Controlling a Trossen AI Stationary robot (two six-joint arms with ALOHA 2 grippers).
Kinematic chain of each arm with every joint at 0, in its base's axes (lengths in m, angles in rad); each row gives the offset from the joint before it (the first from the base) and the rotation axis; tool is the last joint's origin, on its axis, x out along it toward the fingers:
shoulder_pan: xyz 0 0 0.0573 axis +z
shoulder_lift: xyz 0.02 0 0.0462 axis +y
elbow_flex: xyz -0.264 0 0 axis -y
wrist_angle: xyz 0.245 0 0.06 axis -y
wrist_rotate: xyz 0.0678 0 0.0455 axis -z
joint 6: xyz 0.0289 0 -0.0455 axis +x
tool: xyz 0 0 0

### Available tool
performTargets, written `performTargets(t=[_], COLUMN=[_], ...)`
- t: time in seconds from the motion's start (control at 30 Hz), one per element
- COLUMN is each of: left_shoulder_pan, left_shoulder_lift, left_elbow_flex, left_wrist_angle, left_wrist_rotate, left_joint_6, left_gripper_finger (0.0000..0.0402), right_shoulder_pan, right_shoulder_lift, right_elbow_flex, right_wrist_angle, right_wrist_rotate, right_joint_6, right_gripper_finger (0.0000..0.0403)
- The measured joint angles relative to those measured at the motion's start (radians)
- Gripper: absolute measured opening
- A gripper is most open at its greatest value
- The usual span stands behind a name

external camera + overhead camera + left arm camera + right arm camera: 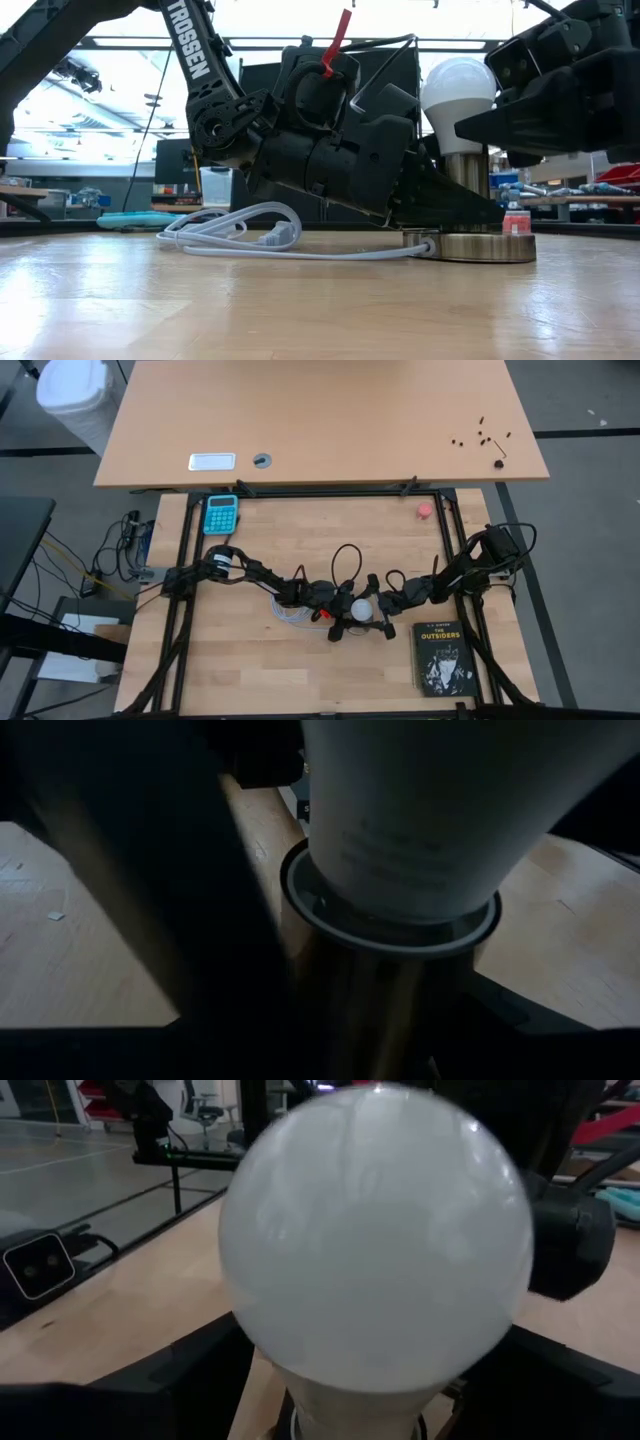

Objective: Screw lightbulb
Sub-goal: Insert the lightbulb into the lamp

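The white frosted lightbulb stands upright, base down, in the socket, a brass stem on a round silvery disc that lies flat on the table. The bulb also shows in the high view. My left gripper reaches in from the table's left, low at the socket stem. My right gripper reaches in from the table's right at the height of the bulb's globe. The socket's white coiled cord lies on the table to the left. My left gripper has the socket's brass stem between its two fingers, just below the white collar. The fingers come level from the table's left. The socket stands upright, its disc on the table. The finger hides the touching spot. My right gripper has the lightbulb's globe between its two fingers, low on the globe, one finger on either side. The fingers come level from the table's right. The bulb stands upright with its base in the socket.
A black book lies at the near right. A blue calculator lies at the far left and a small pink-red round object at the far right. A black frame borders the work area.
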Motion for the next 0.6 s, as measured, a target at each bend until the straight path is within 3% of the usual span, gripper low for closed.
performTargets(t=[0.33, 0.6], left_shoulder_pan=[0.000, 0.000], left_shoulder_lift=[-0.001, -0.001], left_elbow_flex=[0.001, 0.001], left_wrist_angle=[-0.014, -0.016], left_wrist_rotate=[-0.001, -0.009], left_joint_6=[-0.001, -0.002], left_gripper_finger=[0.0193, 0.0193], right_shoulder_pan=[0.000, -0.002], right_shoulder_lift=[-0.012, -0.058], right_elbow_flex=[-0.004, -0.016], right_wrist_angle=[0.001, -0.041], right_wrist_rotate=[0.001, 0.001], right_joint_6=[0.010, 0.027], right_gripper_finger=[0.0314, 0.0325])
